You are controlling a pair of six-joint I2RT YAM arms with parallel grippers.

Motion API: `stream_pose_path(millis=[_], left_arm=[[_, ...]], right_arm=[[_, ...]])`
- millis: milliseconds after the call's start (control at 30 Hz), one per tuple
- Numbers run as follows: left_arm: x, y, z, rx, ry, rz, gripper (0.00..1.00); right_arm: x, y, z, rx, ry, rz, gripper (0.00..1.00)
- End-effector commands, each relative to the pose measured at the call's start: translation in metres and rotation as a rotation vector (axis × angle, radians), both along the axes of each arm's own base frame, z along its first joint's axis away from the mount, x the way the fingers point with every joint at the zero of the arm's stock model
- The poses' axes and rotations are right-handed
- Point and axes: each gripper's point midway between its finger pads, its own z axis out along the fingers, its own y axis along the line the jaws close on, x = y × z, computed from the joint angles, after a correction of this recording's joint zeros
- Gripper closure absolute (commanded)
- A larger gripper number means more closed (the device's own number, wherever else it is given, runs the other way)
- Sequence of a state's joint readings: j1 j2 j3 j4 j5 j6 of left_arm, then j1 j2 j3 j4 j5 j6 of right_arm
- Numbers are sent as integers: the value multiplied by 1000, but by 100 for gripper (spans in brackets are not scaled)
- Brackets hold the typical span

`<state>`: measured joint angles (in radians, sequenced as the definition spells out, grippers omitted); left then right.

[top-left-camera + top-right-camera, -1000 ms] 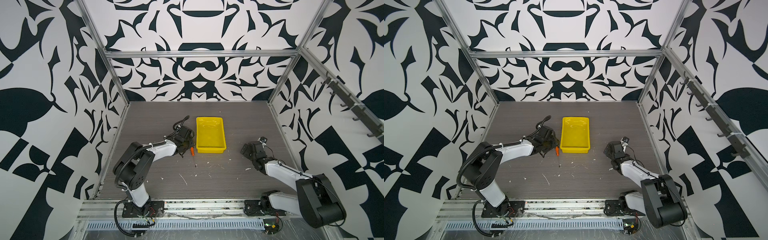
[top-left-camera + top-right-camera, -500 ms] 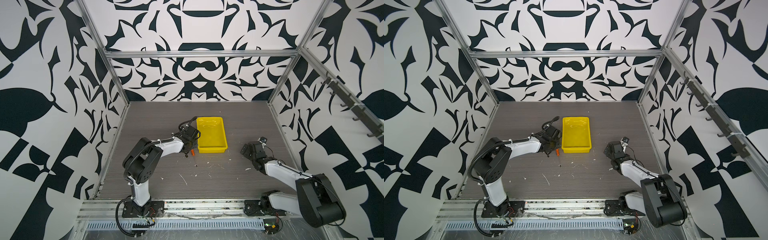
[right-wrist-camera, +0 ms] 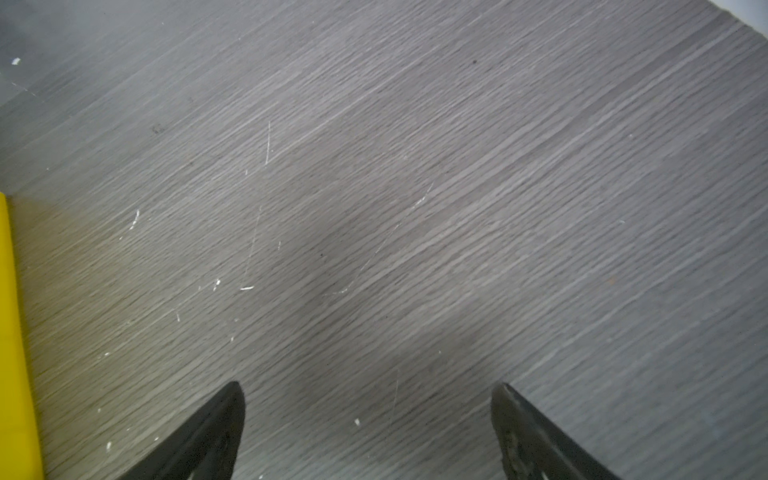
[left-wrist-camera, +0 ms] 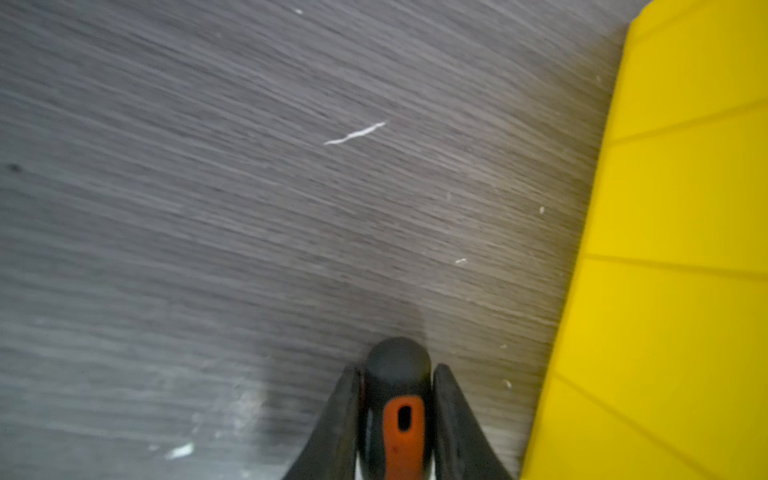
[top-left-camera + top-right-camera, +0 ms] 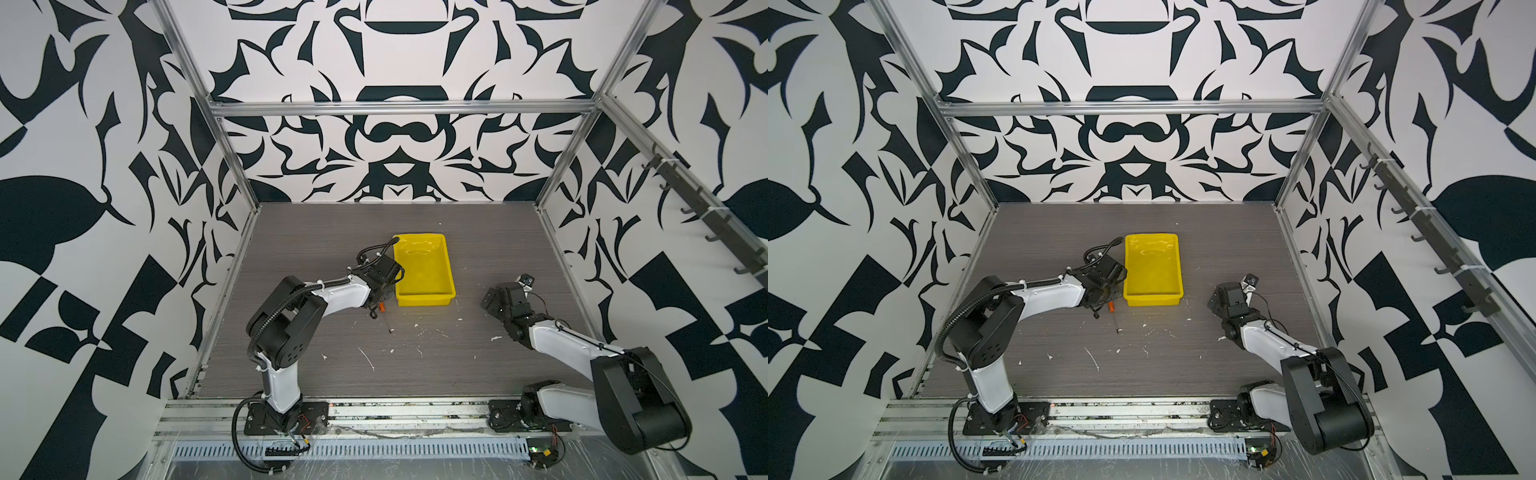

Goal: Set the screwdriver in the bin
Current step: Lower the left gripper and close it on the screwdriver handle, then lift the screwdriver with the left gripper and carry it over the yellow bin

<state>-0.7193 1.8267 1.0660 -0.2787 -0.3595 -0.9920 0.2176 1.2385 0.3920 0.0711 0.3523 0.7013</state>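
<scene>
Grip! We are clamping the just-closed left hand (image 4: 397, 370) on the screwdriver (image 4: 403, 422). We are expecting a lift to the bin (image 4: 685, 208).

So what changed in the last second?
The left gripper closed on the small orange-handled screwdriver, its elbow swinging toward the middle. The screwdriver still lies outside the shallow yellow plastic bin, which has shifted slightly to the right; the right gripper stays open and still.

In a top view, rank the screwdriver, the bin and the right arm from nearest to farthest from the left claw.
1. The screwdriver, clamped in the left claw.
2. The bin, just to the claw's right, close beside it.
3. The right arm, far off on the right side.
</scene>
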Motion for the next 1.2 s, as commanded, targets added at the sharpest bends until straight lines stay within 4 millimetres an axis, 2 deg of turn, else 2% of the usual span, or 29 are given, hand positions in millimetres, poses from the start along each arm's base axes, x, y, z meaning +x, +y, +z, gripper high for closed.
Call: stream_pose_path(millis=[0,167,300,367,467,533,667,800,900,1000,1167], left_arm=[[-11,23,11,68,5,29,81],[-12,34,42,70,-62,50,83],[-13,45,77,60,-137,73,83],[-10,43,97,20,-185,80,83],[0,24,130,-90,-258,42,83],[10,2,148,-172,-294,6,82],[38,-43,163,-278,-307,-54,81],[65,-100,162,-347,-312,-125,82],[85,-133,149,-352,-307,-156,81],[99,-151,126,-341,-252,-162,81],[102,-161,104,-345,-198,-156,81]], right_arm=[[11,-1,14,-4,-43,-22,4],[11,-1,14,-5,-41,-26,4],[10,-2,14,-7,-39,-30,4],[11,-2,14,-7,-41,-33,4],[11,-2,14,-8,-39,-33,4],[11,-2,13,-8,-36,-32,4],[11,-2,14,-9,-33,-32,4],[11,-2,13,-9,-30,-31,4],[11,-2,13,-9,-28,-30,4],[11,-2,13,-8,-29,-29,4],[12,0,13,-6,-28,-25,4]])
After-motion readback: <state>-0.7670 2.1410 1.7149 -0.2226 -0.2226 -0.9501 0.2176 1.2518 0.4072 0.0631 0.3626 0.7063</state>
